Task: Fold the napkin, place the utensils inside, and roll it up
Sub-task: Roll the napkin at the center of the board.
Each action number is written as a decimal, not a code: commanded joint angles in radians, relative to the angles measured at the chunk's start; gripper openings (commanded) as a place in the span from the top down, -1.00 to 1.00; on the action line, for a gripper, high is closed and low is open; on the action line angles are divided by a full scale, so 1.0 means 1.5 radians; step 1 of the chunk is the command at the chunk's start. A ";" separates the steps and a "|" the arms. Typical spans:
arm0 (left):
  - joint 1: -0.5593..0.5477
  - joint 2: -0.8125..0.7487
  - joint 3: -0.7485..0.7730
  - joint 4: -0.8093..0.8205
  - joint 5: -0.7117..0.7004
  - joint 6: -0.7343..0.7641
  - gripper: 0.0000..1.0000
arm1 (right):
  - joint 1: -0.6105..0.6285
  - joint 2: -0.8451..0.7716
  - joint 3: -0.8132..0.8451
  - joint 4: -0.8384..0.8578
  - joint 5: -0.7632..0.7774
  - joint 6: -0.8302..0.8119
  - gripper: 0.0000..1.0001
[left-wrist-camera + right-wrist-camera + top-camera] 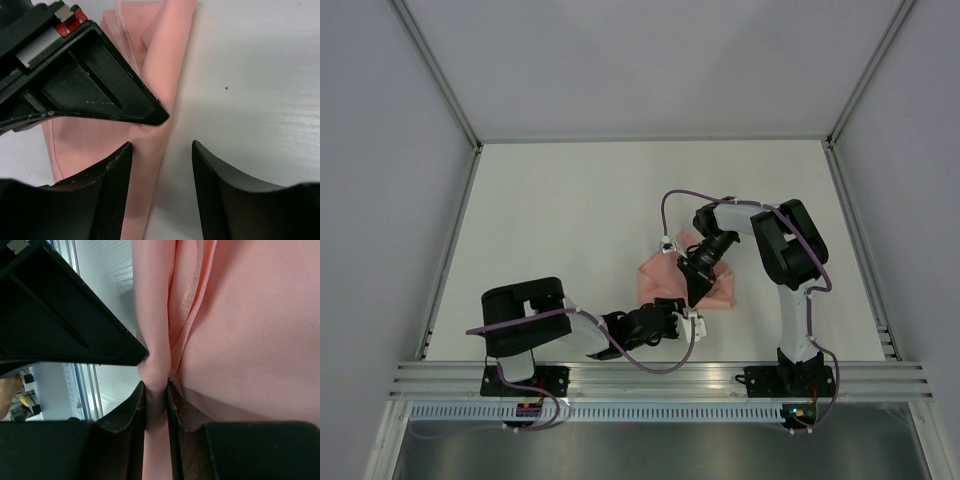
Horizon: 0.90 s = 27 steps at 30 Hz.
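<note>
Napkin [653, 281] is lying bunched near the table's [570, 220] middle, right of centre. Right gripper [156, 390] is pinching a fold. Left gripper [161, 147] is crowding close, part open astride the napkin's edge, gripping nothing.

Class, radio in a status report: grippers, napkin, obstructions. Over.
Left gripper open over napkin edge. Right gripper pinching napkin fold. Utensils not seen. Grippers close together.

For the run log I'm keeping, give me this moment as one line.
napkin: partly folded on table | right gripper: shut on a napkin fold | left gripper: open over napkin edge | utensils: not in view
</note>
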<state>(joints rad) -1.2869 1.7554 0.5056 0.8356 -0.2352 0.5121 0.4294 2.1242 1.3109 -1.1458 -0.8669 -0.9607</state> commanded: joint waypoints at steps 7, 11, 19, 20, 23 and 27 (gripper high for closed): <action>0.012 0.051 0.032 0.028 0.007 0.050 -0.17 | -0.004 0.051 0.001 0.074 0.115 -0.042 0.77; 0.019 0.060 0.037 0.010 0.020 0.043 -0.16 | -0.004 0.055 0.004 0.068 0.114 -0.043 0.77; 0.034 0.086 0.051 -0.033 0.041 0.015 -0.02 | -0.006 0.059 0.009 0.063 0.115 -0.043 0.77; 0.039 0.088 0.053 -0.038 0.043 0.009 0.03 | -0.007 0.059 0.009 0.063 0.115 -0.042 0.77; 0.045 0.090 0.053 -0.050 0.052 -0.005 0.28 | -0.007 0.060 0.008 0.063 0.115 -0.043 0.78; 0.049 0.092 0.058 -0.072 0.060 -0.021 0.74 | -0.009 0.061 0.007 0.063 0.111 -0.043 0.77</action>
<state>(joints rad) -1.2362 1.8519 0.5858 0.8612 -0.1722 0.5323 0.4187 2.1582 1.3323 -1.1938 -0.8696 -0.9562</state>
